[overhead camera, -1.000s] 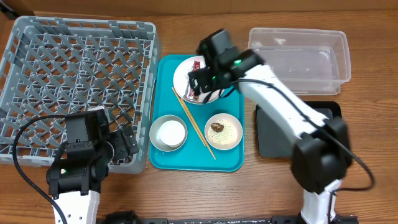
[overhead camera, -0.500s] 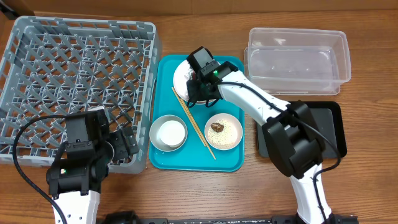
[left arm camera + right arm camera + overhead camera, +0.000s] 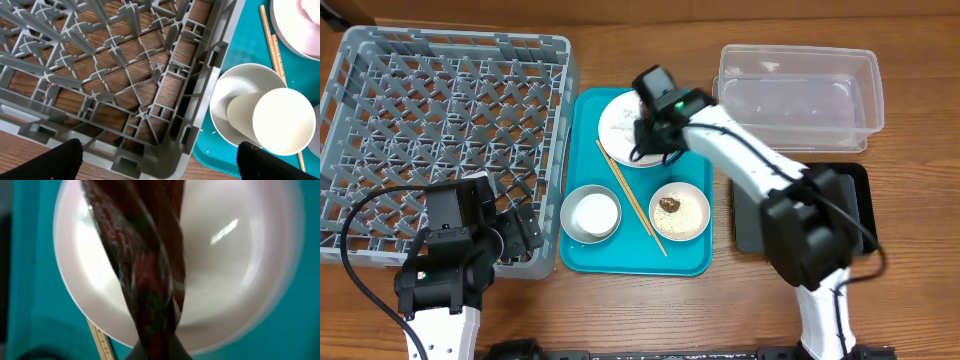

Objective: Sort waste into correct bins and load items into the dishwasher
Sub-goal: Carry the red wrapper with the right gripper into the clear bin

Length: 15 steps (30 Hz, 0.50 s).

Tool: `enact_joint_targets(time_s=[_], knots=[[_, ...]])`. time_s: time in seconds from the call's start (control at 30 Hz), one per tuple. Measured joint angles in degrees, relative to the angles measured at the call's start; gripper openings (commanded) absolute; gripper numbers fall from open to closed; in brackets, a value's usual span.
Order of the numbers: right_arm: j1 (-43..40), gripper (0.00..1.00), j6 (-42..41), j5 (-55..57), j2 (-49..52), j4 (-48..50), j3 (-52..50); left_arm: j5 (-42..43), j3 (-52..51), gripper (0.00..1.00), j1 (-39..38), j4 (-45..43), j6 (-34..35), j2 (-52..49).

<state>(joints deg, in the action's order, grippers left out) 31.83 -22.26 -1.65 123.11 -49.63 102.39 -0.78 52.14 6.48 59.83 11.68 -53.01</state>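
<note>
My right gripper (image 3: 650, 130) is shut on the red-and-white snack wrapper (image 3: 145, 280). The wrapper hangs twisted over the large white plate (image 3: 230, 255), which lies at the back of the teal tray (image 3: 585, 255). The arm hides part of the wrapper in the overhead view. Chopsticks (image 3: 635, 205) lie diagonally on the tray. A white cup (image 3: 282, 120) stands in the grey bowl (image 3: 235, 85). The small plate (image 3: 680, 210) holds rice and a brown lump (image 3: 668, 204). My left gripper (image 3: 162, 165) is open and empty over the near right corner of the grey dish rack (image 3: 440, 130).
At the back right is the clear tub (image 3: 800, 95), with the black tray (image 3: 850, 200) in front of it, partly under my right arm. The rack takes up the left side of the wooden table, and the teal tray lies against its right edge.
My right gripper came down onto the large plate and shut on the wrapper, which now hangs from it. The left arm has not moved.
</note>
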Motion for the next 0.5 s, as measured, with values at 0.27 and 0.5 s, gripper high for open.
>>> enact_joint_targets(time_s=[0.27, 0.5], knots=[[-9.8, 0.06, -0.1, 5.4, -15.3, -4.8, 3.3, -0.2, 0.0, 1.00, 0.0, 0.0, 0.0, 0.0], [-16.5, 0.70, -0.9, 7.1, -14.4, -8.5, 2.4, -0.2, 0.0, 1.00, 0.0, 0.0, 0.0, 0.0]])
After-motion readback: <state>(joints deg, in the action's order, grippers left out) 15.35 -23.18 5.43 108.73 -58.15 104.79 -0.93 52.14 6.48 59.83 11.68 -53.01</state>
